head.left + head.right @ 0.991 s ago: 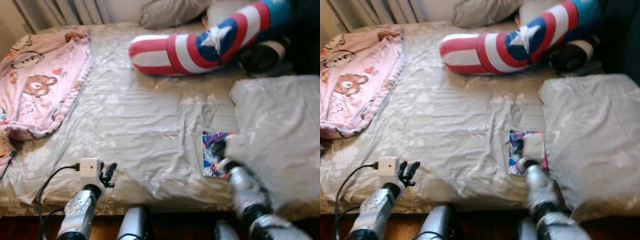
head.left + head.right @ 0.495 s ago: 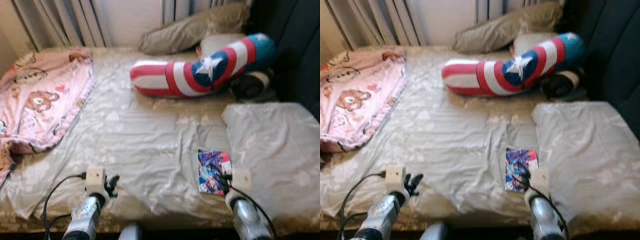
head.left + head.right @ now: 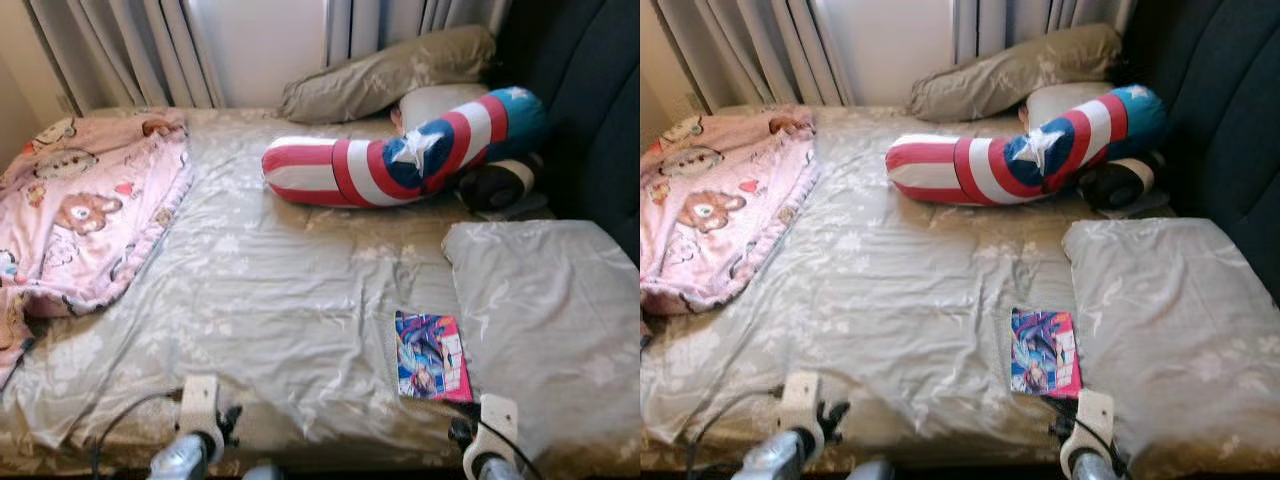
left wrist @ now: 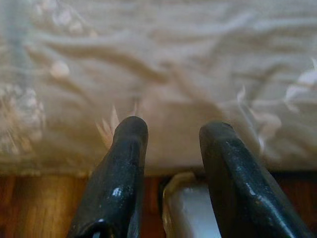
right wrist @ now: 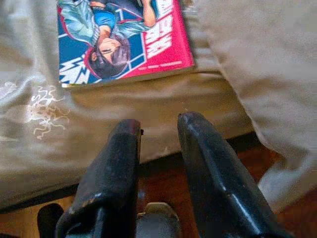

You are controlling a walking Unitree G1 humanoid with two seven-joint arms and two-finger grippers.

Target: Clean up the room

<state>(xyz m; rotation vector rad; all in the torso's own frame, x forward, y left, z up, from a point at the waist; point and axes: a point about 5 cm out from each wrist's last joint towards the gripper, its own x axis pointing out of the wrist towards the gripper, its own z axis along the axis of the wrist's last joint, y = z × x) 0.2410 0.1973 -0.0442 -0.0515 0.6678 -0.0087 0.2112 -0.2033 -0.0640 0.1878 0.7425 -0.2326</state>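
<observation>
Each arm ends in a silver-grey cylindrical forearm with a cream-white, box-shaped wrist housing mounted on top.

Left gripper (image 4: 171,131): two long black fingers (image 4: 121,168) with rounded tips and a glossy, slightly scuffed finish. The pale silver part seen between the fingers is the robot's leg, below the gripper. In the head views a thin black cable loops away from the left wrist housing (image 3: 199,404).

Right gripper (image 5: 158,124): two matching black fingers (image 5: 208,168), broad and rounded, with small chips in the finish. A black cable runs along the right wrist housing (image 3: 497,422).
</observation>
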